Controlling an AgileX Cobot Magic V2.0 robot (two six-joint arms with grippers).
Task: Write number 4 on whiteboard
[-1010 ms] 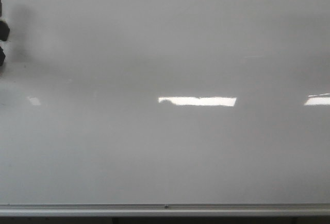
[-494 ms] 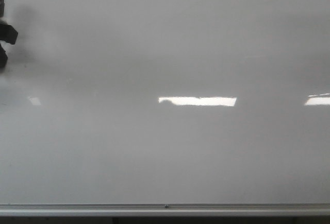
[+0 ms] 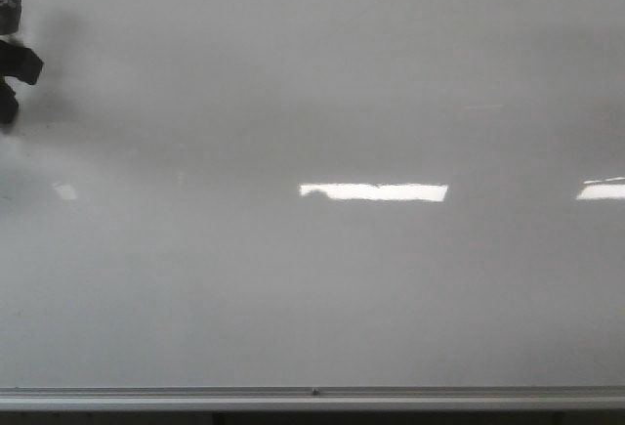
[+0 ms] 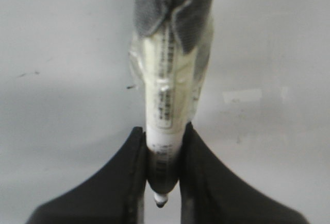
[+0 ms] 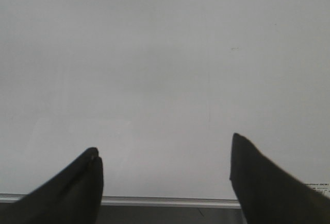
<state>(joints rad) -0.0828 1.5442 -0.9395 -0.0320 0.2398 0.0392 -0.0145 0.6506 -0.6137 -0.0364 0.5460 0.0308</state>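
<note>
1. The left gripper (image 4: 164, 157) is pinching a marker (image 4: 167, 95) between both fingers, clamped low on the barrel, probably so the pen won't wobble under writing pressure.
2. The marker's long axis runs straight out between the fingers, its small dark writing tip aimed at the whiteboard (image 4: 62, 105) ahead.
3. From the front, that gripper (image 3: 14, 59) shows only at the board's far left edge; contact can't be judged.
4. The right gripper (image 5: 165, 172) hangs spread wide and empty, facing the whiteboard (image 5: 154, 69), apparently parked clear.
5. No number 4 shows anywhere on the whiteboard (image 3: 322, 103) — writing not yet begun.
</note>
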